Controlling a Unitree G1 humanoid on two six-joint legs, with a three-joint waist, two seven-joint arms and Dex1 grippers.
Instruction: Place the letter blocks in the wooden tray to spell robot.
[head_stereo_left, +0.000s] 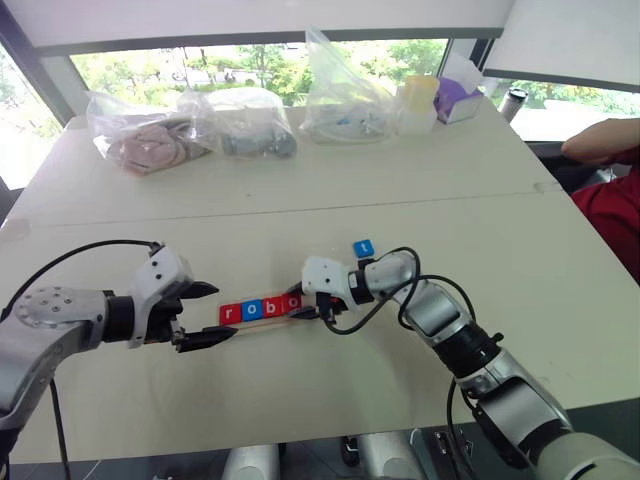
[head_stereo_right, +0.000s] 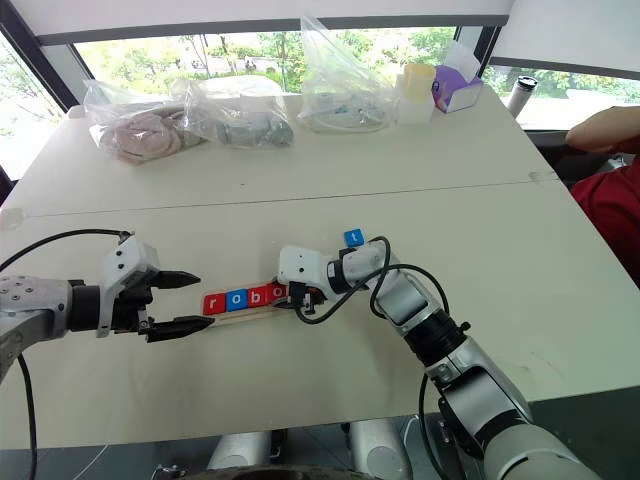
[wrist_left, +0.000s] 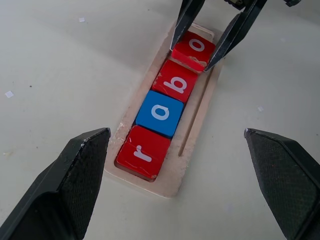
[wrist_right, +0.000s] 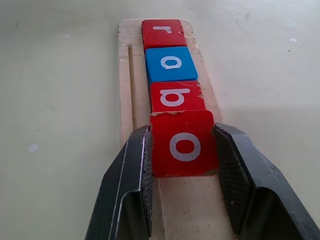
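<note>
The wooden tray (wrist_left: 192, 145) lies on the white table in front of me. In its groove sit a red r block (wrist_left: 142, 152), a blue o block (wrist_left: 160, 112) and a red b block (wrist_left: 176, 81). My right gripper (wrist_right: 182, 128) is shut on a second, red o block (wrist_right: 183, 142), holding it over the groove just past the b, slightly tilted. A blue t block (head_stereo_left: 363, 247) lies on the table beyond the right wrist. My left gripper (head_stereo_left: 222, 312) stands wide open at the tray's r end, with nothing between its fingers.
Several clear plastic bags (head_stereo_left: 240, 125) with odds and ends line the table's far side, next to a yellowish cup (head_stereo_left: 420, 100) and a purple box (head_stereo_left: 455, 98). A person's arm (head_stereo_left: 600, 140) rests at the right edge. A seam (head_stereo_left: 300, 205) crosses the tabletop.
</note>
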